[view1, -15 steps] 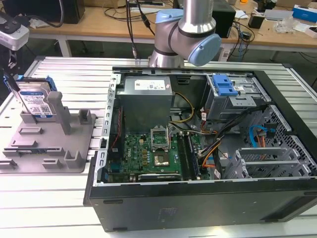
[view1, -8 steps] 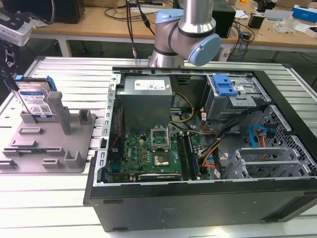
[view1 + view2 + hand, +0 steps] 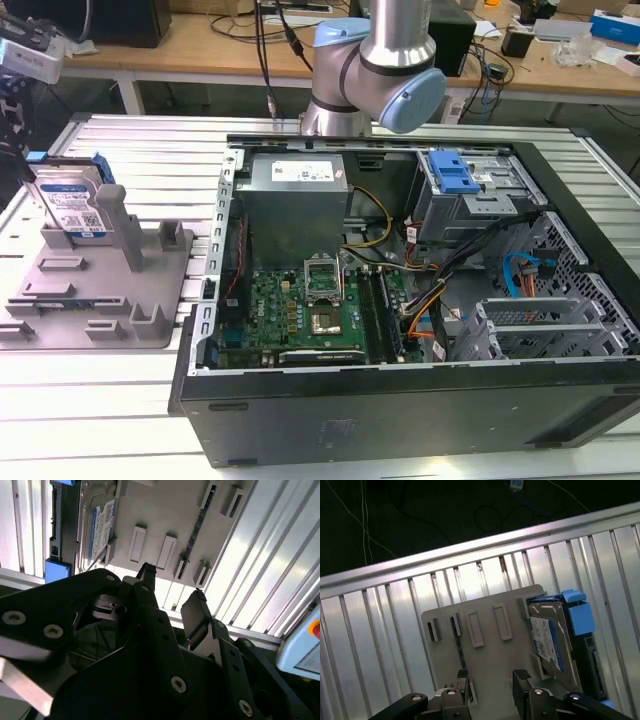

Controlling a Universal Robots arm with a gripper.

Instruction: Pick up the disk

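Note:
The disk point(image 3: 75, 203) is a silver hard drive with a white-and-blue label and blue side rails. It stands on edge in a slot at the far end of the grey holder plate point(image 3: 95, 290), at the exterior view's left. Both wrist views look down on the disk point(image 3: 100, 530) point(image 3: 552, 635) and the plate point(image 3: 485, 640). My gripper point(image 3: 22, 150) hangs above the plate's far left corner, close beside the disk. In both wrist views the gripper point(image 3: 172, 587) point(image 3: 491, 676) is open, with nothing between its black fingers, and the disk lies off to one side of them.
An open computer case point(image 3: 400, 300) with motherboard, cables and a blue drive-bay latch point(image 3: 455, 175) lies at the exterior view's right of the plate. The arm's base point(image 3: 375, 60) rises behind it. Both rest on a ribbed aluminium table point(image 3: 130, 150). Cluttered benches stand behind.

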